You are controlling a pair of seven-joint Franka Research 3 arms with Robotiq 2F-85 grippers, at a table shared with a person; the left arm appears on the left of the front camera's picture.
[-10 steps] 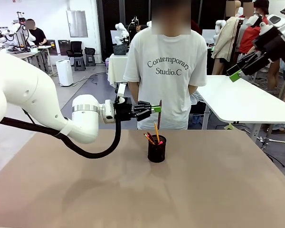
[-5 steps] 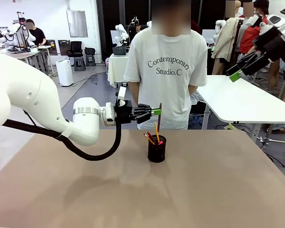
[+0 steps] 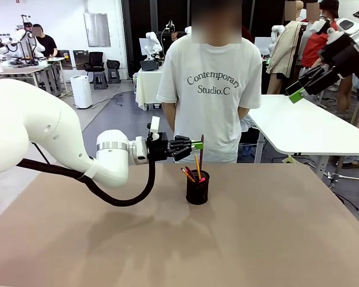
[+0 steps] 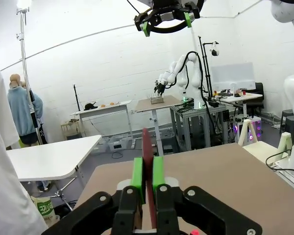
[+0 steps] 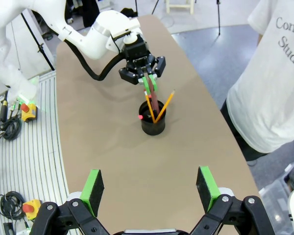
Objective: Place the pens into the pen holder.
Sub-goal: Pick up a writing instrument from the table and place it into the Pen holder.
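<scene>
Front view: left end effector (image 3: 195, 144) is clamped on the dark red-brown pen (image 3: 201, 149), held upright just above the pen holder (image 3: 197, 187) mid-worktop (image 3: 275, 239). Left wrist view: green pads (image 4: 137, 173) pinch that pen. Right wrist view: right end effector (image 5: 150, 188) is spread wide, nothing in it, high and well off to the side of the holder with the yellow-orange pen (image 5: 164, 106) inside.

**Colours at the pen holder**

The left gripper (image 3: 196, 142) is black with bright green pads, pinching a dark red-brown pen (image 3: 201, 145). Just below it stands the black wire-mesh pen holder (image 3: 197, 186), holding a yellow-orange pencil (image 3: 197, 165) and a dark pen with pink-red marks (image 3: 188, 174). The table (image 3: 257, 239) is plain dull brown. The right gripper (image 5: 149, 194) is likewise black with green pads. Beyond the left gripper, a person's T-shirt (image 3: 209, 89) is white with dark lettering.
</scene>
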